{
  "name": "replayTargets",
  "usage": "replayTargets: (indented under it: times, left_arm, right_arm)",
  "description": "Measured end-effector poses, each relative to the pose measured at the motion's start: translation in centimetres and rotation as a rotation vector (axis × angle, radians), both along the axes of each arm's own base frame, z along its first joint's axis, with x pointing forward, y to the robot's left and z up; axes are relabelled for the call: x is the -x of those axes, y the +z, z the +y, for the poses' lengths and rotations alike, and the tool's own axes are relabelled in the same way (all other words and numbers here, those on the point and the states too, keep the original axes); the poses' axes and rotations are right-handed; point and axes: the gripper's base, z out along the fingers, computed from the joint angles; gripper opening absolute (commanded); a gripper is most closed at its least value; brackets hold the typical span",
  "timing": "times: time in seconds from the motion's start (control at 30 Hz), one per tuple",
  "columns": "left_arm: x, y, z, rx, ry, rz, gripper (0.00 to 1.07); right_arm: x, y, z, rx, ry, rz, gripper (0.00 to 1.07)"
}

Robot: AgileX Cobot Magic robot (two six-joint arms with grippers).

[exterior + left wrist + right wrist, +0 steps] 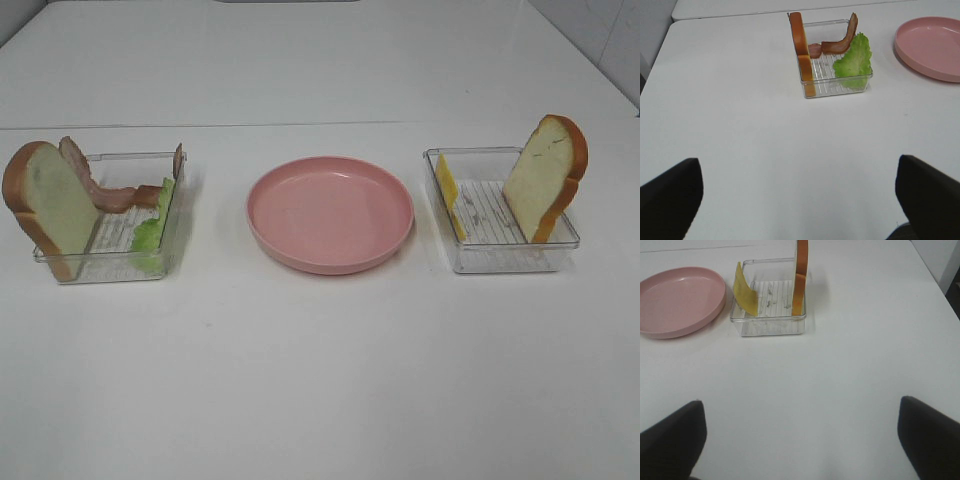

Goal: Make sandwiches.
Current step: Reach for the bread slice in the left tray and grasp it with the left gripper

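Observation:
No stacked sandwiches are in view; the parts stand apart in two clear trays. The left tray (110, 268) holds a bread slice (45, 205) on edge, bacon strips (110, 195) and a lettuce leaf (152, 228). In the right tray (500, 258) a cheese slice (448, 192) and a second bread slice (545, 178) lean upright. My left gripper (800, 200) is open, well short of its tray (835, 90), with nothing between its fingers (670, 200). My right gripper (800, 442) is open too, short of the cheese (745, 292) and bread (800, 275). Neither gripper shows in the exterior view.
A pink round plate (330, 213) with nothing on it sits between the two trays on the white table. A seam crosses the table behind the trays, and bare tabletop lies in front of them.

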Motion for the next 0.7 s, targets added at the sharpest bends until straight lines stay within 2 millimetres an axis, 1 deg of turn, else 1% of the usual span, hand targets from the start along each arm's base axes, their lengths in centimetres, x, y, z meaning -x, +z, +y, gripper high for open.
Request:
replayTargets:
  times: [0.7]
  left_arm:
    - [0.00, -0.01, 0.17, -0.018, 0.012, 0.001, 1.01]
  right_arm:
    - [0.00, 0.00, 0.00, 0.000, 0.000, 0.000, 0.98]
